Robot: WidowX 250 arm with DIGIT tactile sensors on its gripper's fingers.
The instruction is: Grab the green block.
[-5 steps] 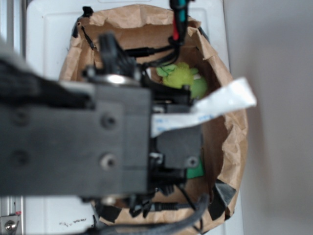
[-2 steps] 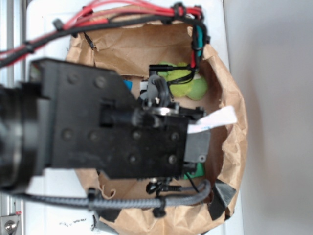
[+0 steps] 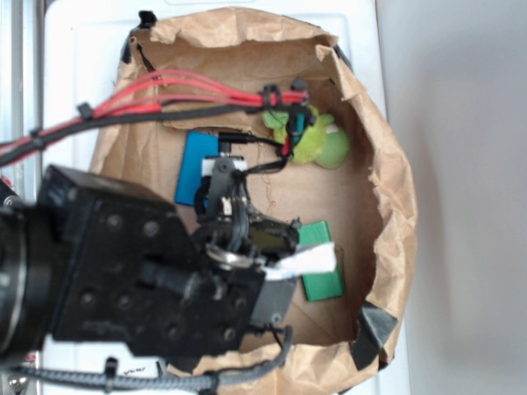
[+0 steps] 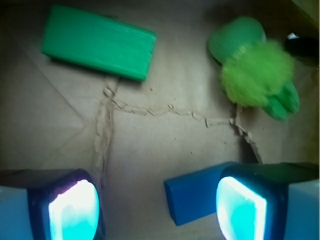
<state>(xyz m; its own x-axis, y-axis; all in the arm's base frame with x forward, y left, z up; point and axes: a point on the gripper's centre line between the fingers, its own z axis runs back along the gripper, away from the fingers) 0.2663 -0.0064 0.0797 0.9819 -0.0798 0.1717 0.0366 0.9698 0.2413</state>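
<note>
green block (image 4: 97,42) – dark green; blue block (image 4: 192,199) – blue

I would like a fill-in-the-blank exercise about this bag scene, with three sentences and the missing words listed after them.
1. The green block lies flat on the floor of the brown paper ____.
2. In the wrist view, the gripper has its fingers apart, so it is ____.
3. The block lying partly behind one finger of the gripper in the wrist view is the ____ one, while the plush toy lies apart from it.

Missing words: bag; open; blue
</note>
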